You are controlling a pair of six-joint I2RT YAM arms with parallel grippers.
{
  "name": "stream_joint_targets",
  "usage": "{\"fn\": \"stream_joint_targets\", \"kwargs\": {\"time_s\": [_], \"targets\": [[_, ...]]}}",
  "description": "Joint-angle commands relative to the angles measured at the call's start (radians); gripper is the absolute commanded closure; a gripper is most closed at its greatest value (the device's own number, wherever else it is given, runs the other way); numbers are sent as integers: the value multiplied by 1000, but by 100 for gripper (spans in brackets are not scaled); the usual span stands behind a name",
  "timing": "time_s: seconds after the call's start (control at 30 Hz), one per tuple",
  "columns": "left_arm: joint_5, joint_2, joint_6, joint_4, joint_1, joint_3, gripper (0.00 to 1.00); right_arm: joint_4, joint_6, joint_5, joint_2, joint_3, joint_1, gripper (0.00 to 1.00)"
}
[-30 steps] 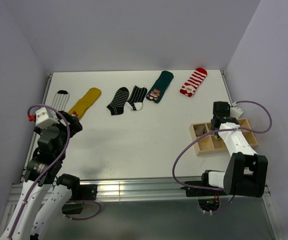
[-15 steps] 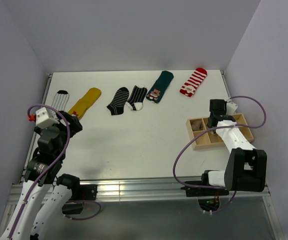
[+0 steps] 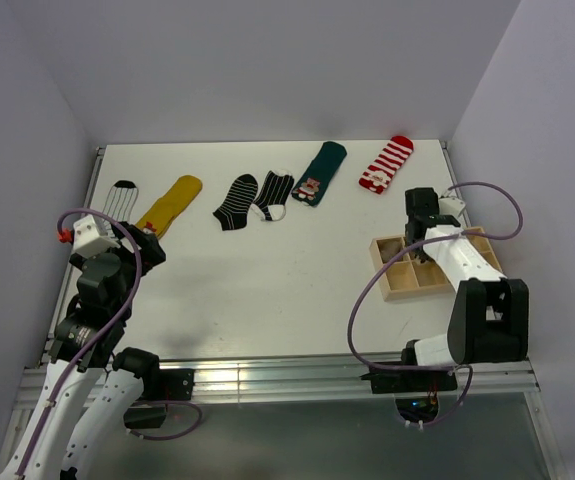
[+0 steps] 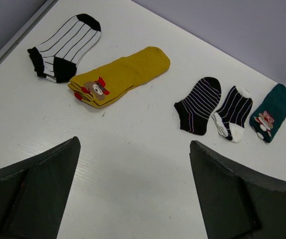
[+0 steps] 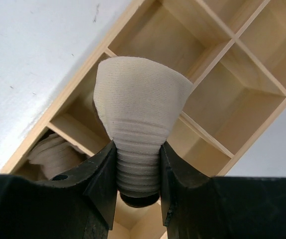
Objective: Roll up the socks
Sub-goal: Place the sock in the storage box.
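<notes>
The rolled cream sock (image 5: 140,104) is pinched in my right gripper (image 5: 137,169) over the wooden tray (image 5: 80,82); I'd centre it above an empty compartment before releasing. My left gripper (image 4: 134,164) gapes, empty.

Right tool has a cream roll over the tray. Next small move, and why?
Probably lower the right tool so the cream rolled sock goes down into an empty cell, before any release. The sock is clamped between the fingers above the wooden tray, roughly over a divider, so centre it on the bare cell on the way down. The cell to its lower left holds another roll.
</notes>
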Motion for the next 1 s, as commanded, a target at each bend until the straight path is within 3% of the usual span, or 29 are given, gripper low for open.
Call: {"fn": "stream_joint_targets", "kwargs": {"time_s": [0.0,0.33,0.57,0.97], "targets": [[2,-10,22,18,-7,0,2,9,1,17,32,8,6,100],[2,-10,22,16,-7,-1,3,113,-83,-201,102,-22,6,100],[2,-15,24,16,-8,-1,3,111,-51,-259,164,-22,1,100],[8,-19,27,18,-8,-4,3,56,-28,-404,265,-33,-149,100]]}}
